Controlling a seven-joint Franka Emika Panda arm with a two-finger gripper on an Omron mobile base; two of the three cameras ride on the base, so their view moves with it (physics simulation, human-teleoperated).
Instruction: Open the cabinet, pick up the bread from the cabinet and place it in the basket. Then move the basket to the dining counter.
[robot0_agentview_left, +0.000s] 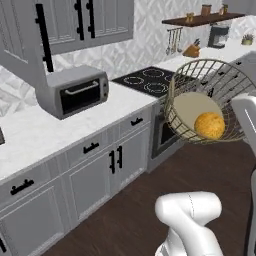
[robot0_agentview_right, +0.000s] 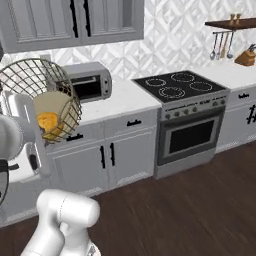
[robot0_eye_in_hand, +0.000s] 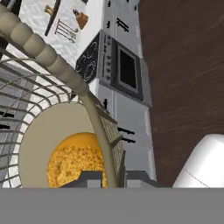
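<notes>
left base view: the basket (robot0_agentview_left: 210, 100) hangs in the air, tilted, at the right of the picture, out in front of the stove (robot0_agentview_left: 150, 80) and above the dark wood floor (robot0_agentview_left: 130, 210). the bread (robot0_agentview_left: 209, 125) lies inside it, low against the wire wall beside the tan bottom. far left, the cabinet (robot0_agentview_left: 30, 40) has one door swung open, and a toaster oven (robot0_agentview_left: 75, 92) stands on the marble bench (robot0_agentview_left: 30, 135) below it. so the loading is done, by my reading, and the step in hand is the carry to the dining counter.

right base view: the same basket (robot0_agentview_right: 42, 100) shows at the left, held up beside the white arm, well above the floor and in front of the grey lower cabinets (robot0_agentview_right: 105, 155). the bread (robot0_agentview_right: 48, 123) sits in its lower part.

hand view: the jaws (robot0_eye_in_hand: 109, 177) are clenched on the basket's rim, one dark tip on each side of the wire wall (robot0_eye_in_hand: 98, 131). the bread (robot0_eye_in_hand: 74, 162) rests on the tan bottom just past the tips.

the next move calls for turning the base away from this bench toward the dining counter, keeping the grip firm and the basket from tipping further, since a steeper tilt could roll the bread out over the rim.
</notes>
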